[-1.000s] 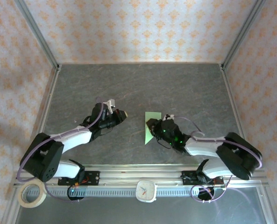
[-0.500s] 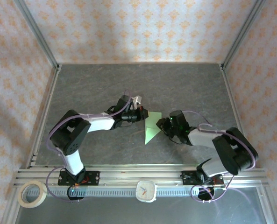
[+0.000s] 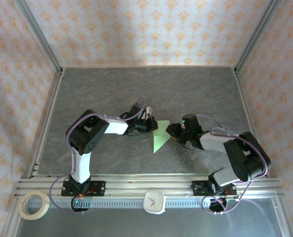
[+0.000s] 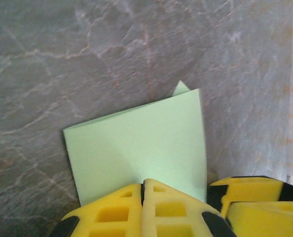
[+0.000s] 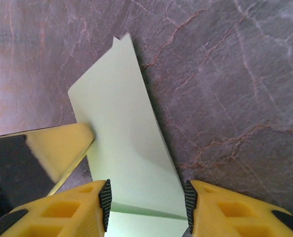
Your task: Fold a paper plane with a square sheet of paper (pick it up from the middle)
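Note:
The square sheet of paper (image 3: 159, 138), pale green and folded into a wedge with its point toward the near edge, lies flat mid-table. My left gripper (image 3: 150, 126) is at its far left corner, shut, its fingertips (image 4: 143, 185) resting against the paper (image 4: 136, 145). From the right, my right gripper (image 3: 172, 131) reaches in, open. Its pads (image 5: 104, 200) stand either side of the paper (image 5: 124, 123), apart from it. A crease crosses the sheet between them. The left finger (image 5: 62, 145) touches the paper's left edge.
The dark grey stone-patterned table (image 3: 136, 89) is walled by patterned panels and metal posts. A roll of tape (image 3: 33, 206) lies at the near left beyond the rail. A small white clock (image 3: 154, 201) sits on the rail.
My left arm swung right across the table to the paper, its gripper staying shut. The right gripper opened its jaws and shifted slightly right. The paper stayed put.

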Robot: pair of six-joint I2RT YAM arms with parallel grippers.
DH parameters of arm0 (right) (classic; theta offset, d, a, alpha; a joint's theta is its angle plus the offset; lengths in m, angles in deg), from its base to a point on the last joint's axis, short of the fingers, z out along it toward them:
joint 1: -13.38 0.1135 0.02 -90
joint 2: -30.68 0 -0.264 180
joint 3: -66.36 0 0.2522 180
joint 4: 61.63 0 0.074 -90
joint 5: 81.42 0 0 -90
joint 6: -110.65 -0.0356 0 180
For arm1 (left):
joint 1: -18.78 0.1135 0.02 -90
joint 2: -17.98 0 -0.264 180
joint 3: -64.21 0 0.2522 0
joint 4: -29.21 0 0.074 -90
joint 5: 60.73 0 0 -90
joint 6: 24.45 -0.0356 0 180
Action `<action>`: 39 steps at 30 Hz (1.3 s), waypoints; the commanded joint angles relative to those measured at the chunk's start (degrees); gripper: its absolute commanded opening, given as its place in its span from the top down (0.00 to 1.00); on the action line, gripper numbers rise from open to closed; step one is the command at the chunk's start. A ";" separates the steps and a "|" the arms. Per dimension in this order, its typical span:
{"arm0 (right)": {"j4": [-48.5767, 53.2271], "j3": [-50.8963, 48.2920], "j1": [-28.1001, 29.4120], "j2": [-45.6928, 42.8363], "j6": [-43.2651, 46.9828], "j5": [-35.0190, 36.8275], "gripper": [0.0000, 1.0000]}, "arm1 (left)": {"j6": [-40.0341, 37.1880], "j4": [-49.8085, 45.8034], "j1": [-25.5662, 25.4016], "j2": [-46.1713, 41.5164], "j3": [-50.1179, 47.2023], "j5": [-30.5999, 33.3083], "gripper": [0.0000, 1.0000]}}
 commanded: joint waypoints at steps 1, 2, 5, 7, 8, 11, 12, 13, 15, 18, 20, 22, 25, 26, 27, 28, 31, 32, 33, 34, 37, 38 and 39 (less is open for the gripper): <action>3.96 1.73 -0.97 0.58 2.89 -0.32 0.52 | -1.23 0.03 0.29 0.73 -1.58 -0.56 0.99; 3.96 1.80 -1.05 0.35 2.86 -0.21 0.52 | -1.04 0.51 0.45 0.85 -2.10 -0.66 0.99; 3.54 1.94 -1.33 0.14 2.78 -1.61 0.51 | -0.60 2.64 0.84 0.90 -4.12 -1.14 0.99; 3.12 2.16 -1.31 0.78 2.91 -3.60 0.51 | -0.03 4.12 1.21 0.96 -5.34 -1.58 0.99; 2.57 2.16 -1.34 1.05 2.85 -4.56 0.51 | 0.11 4.69 1.23 0.98 -5.75 -1.80 0.99; 0.05 1.98 -1.39 1.99 2.20 -7.25 0.52 | -0.10 5.74 1.26 1.17 -6.30 -2.88 0.99; -0.65 2.06 -1.42 2.29 2.14 -7.83 0.52 | -0.35 5.71 1.24 1.16 -6.26 -3.08 0.99; -1.11 2.18 -1.58 2.52 2.09 -8.40 0.55 | -0.73 5.44 1.21 1.23 -6.13 -3.21 0.99; -1.68 2.62 -1.91 2.94 2.46 -9.32 0.57 | -1.41 5.08 1.18 1.42 -5.91 -3.45 0.99; -1.75 3.63 -2.75 3.56 3.56 -10.62 0.62 | -2.06 4.82 1.21 1.62 -5.74 -3.67 0.99; -0.97 4.63 -3.30 4.09 4.62 -11.43 0.65 | -2.26 4.79 1.18 1.88 -5.69 -3.99 0.99; -0.02 5.53 -3.93 4.50 5.78 -11.56 0.65 | -2.59 4.62 1.22 1.93 -5.65 -4.04 0.99; 0.23 6.60 -5.00 5.86 7.37 -13.73 0.65 | -2.97 4.50 1.21 1.84 -5.65 -4.15 0.99; 0.42 7.08 -5.21 6.46 8.08 -14.82 0.65 | -3.09 4.48 1.21 1.91 -5.64 -4.19 0.99; 1.13 7.84 -5.64 7.22 8.98 -16.03 0.65 | -3.20 4.52 1.20 1.95 -5.65 -4.26 0.99; 1.41 8.40 -5.98 7.93 9.72 -16.98 0.65 | -3.27 4.51 1.19 1.94 -5.65 -4.43 0.99; 3.12 10.44 -6.60 10.02 12.51 -19.10 0.65 | -3.49 4.45 1.26 1.79 -5.49 -4.62 0.99; 4.11 11.35 -6.70 10.72 13.59 -19.69 0.65 | -3.55 4.44 1.25 1.70 -5.50 -4.66 0.99; 4.79 12.23 -6.70 11.57 14.50 -20.58 0.66 | -3.58 4.43 1.26 1.72 -5.46 -4.62 0.99; 5.69 13.16 -6.71 12.25 15.44 -21.28 0.67 | -3.58 4.41 1.23 1.77 -5.34 -4.70 0.99; 8.61 15.34 -6.88 13.70 18.17 -21.35 0.68 | -3.49 4.61 1.21 1.86 -5.30 -4.94 0.99; 9.19 15.79 -6.96 14.17 18.78 -21.82 0.68 | -3.49 4.68 1.26 1.71 -5.25 -4.97 0.99; 9.94 16.33 -7.04 14.77 19.52 -22.30 0.69 | -3.51 4.61 1.24 1.73 -5.30 -4.88 0.99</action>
